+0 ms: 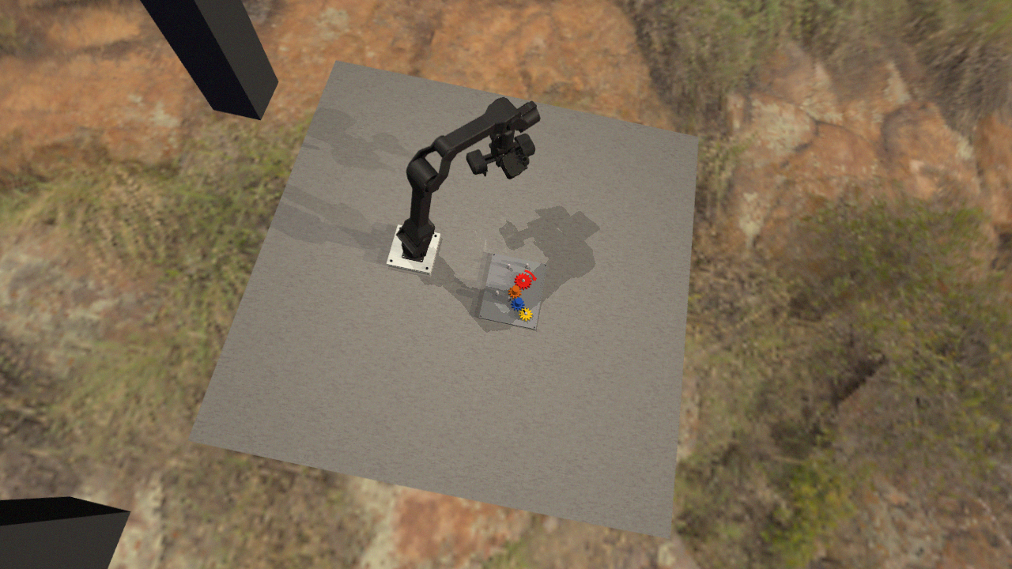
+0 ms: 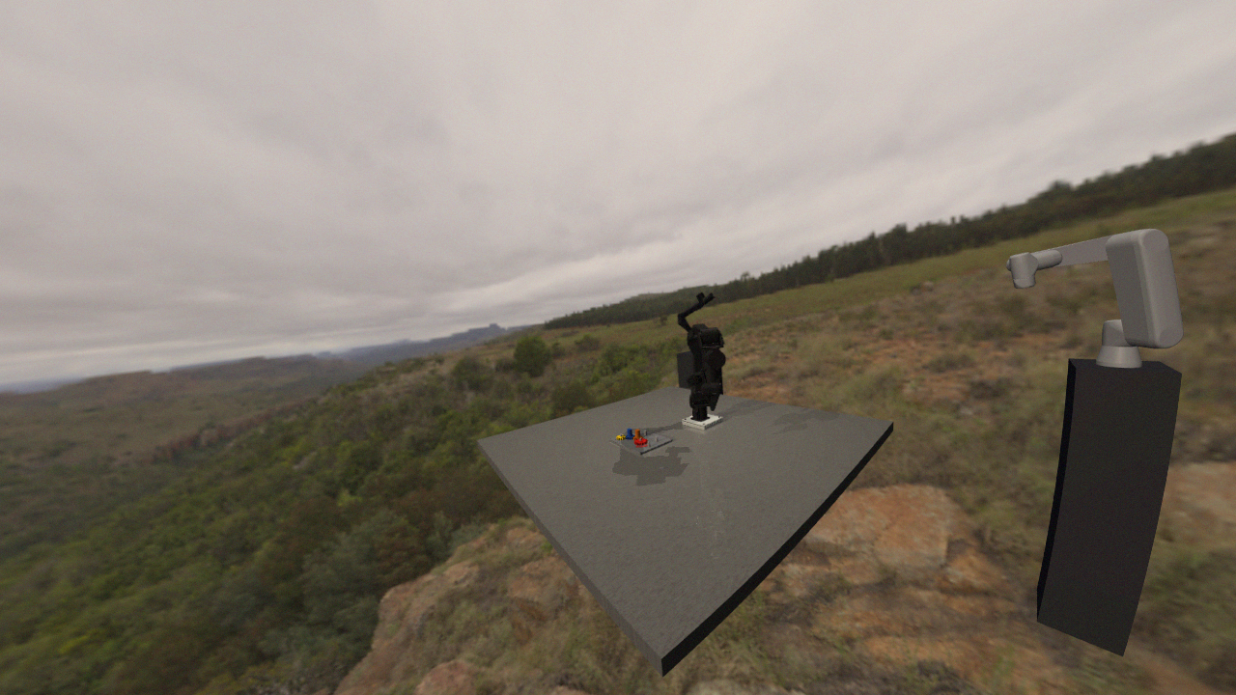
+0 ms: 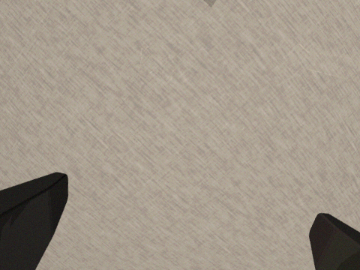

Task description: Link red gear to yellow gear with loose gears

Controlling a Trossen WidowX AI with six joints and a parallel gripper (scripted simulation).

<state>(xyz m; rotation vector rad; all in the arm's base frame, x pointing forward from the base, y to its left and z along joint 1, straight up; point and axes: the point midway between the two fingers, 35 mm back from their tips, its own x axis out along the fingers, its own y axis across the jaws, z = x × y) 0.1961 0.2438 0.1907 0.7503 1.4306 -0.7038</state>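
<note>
The red gear (image 1: 522, 283) (image 2: 640, 441) sits on the grey board (image 1: 489, 311), with the red arrow beside it. The orange gear (image 1: 514, 291) (image 2: 637, 433) is on the board next to the red gear. The blue gear (image 1: 518, 303) (image 2: 629, 432) is between the orange gear and the yellow gear (image 1: 526, 316) (image 2: 619, 437). The four form a row; whether their teeth mesh and how flat they sit is too small to tell. Bare pegs show on the board's left and far parts. My gripper (image 3: 196, 210) is open and empty, high above the table, away from the board.
The table (image 1: 424, 382) (image 2: 734, 518) carries the arm's white base plate (image 1: 413, 261) (image 2: 701, 422), left of the board in the top view. The arm's shadow falls across part of the board. A pale grey arm (image 2: 1145, 285) on a dark pedestal (image 2: 1110, 501) stands off the table.
</note>
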